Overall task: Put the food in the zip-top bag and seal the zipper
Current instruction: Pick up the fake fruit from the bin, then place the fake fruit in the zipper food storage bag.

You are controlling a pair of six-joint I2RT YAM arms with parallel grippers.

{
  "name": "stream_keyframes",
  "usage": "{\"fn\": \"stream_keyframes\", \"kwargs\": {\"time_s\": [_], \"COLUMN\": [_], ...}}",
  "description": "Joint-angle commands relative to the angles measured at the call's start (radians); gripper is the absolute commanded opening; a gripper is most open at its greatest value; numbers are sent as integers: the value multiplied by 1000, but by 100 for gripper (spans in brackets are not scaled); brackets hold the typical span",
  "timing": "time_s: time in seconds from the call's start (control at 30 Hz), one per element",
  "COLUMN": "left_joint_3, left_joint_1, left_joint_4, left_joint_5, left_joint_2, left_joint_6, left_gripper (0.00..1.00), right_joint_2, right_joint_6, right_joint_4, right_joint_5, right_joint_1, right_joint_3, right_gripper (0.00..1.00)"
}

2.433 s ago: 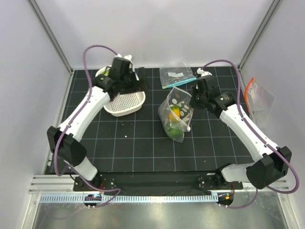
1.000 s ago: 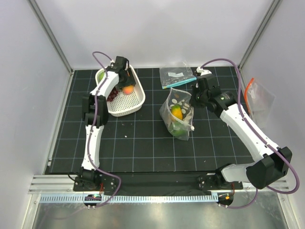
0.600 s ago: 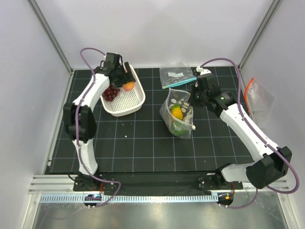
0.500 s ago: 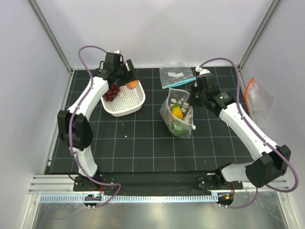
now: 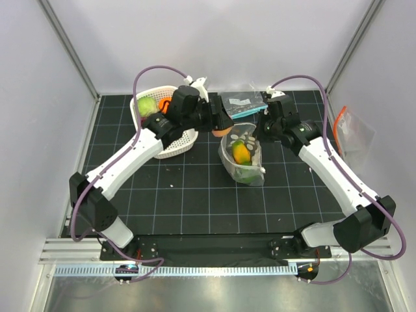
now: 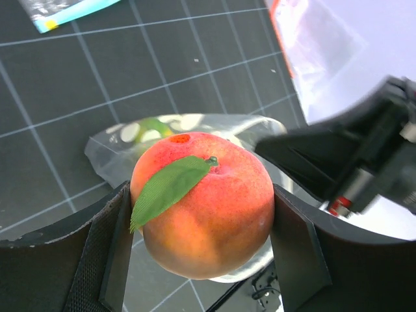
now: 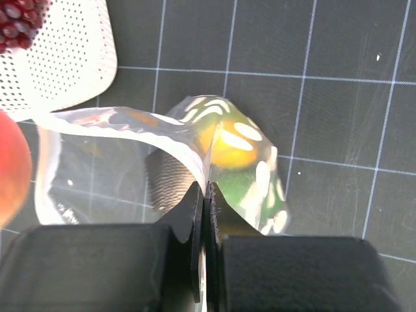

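The step in hand is loading. The left hand pinches a smooth orange-red plastic toy peach with a matte green leaf, one finger on each side, and hangs over the open mouth of the clear, floppy zip-top bag printed with white oval dots. The right hand is pressed together on the narrow clear zipper strip, lifting one lip so the crinkled film arches open above the black gridded surface. A glossy yellow piece and a dark green piece lie inside the bag.

Next, I judge, the peach must go down through the gap before release. The round fruit could roll off the slack rim.

A white perforated plastic basket holds purple grapes and a pale green fruit.
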Motion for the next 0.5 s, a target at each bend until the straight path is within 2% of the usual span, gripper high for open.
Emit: {"fn": "stream_keyframes", "kwargs": {"time_s": [0.0,0.13,0.37,0.43,0.47], "left_joint_3": [1,4,-22,-32,-35], "left_joint_1": [-36,-90,-147,-168,-174], "left_joint_4": [82,92,109,130,136], "left_joint_5": [-26,-26,-4,-4,-6], "left_joint_2": [-71,-84,-5,18,26], "left_joint_6": [-3,19,14,16,22], "left_gripper": [26,25,27,32,42], "right_joint_2": [-10,-8,3,3,3], "right_joint_6": [10,15,26,27,27], "right_joint_4": [16,14,22,22,22], "right_joint_5": [-25,-23,-28,-26,-25], "right_joint_1": [2,4,4,4,4], "right_joint_3": [63,65,57,57,59], "right_gripper": [1,1,1,1,1]}}
